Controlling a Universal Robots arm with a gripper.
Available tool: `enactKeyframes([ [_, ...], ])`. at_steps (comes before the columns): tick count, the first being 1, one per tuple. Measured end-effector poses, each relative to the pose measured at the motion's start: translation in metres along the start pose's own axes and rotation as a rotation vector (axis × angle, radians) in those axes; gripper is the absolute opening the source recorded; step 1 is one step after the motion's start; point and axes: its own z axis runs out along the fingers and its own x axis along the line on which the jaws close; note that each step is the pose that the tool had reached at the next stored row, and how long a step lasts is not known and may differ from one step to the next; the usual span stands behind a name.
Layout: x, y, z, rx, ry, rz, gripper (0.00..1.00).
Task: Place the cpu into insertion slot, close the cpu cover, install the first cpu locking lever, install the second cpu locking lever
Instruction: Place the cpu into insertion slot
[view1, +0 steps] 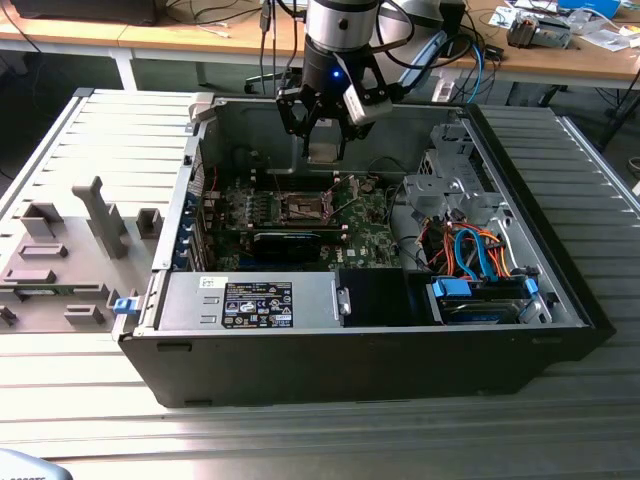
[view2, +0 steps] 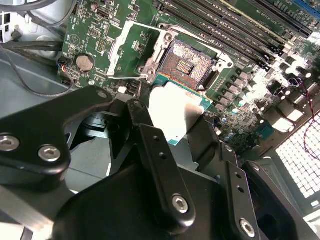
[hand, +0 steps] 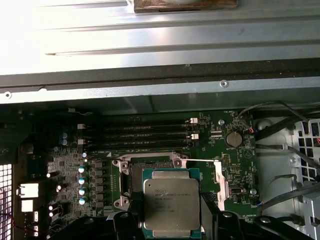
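My gripper (view1: 322, 148) hangs inside the open computer case, shut on the cpu (view1: 322, 154), a flat square chip with a silver-grey top. In both wrist views the cpu (view2: 175, 112) (hand: 170, 202) sits between the black fingers (view2: 150, 145), held a little above the green board. The insertion slot (view2: 187, 62) (hand: 134, 179) lies open just beyond the chip, its dark pin field bare. The cpu cover (view2: 119, 50) (hand: 219, 181) stands swung up beside the slot. A thin wire locking lever (hand: 200, 160) is raised along the slot's edge.
Memory slots (hand: 137, 135) run beside the socket. A long black card (view1: 288, 240) lies near it. Drive cage (view1: 450, 185) and orange and blue cables (view1: 470, 250) fill the exterior view's right. The case wall (view1: 260, 125) is close behind the gripper.
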Motion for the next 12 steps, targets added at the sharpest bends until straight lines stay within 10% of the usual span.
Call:
enactKeyframes([
  [12, 0.0000, -0.0002, 0.0024, 0.0023, -0.0020, 0.022, 0.55],
])
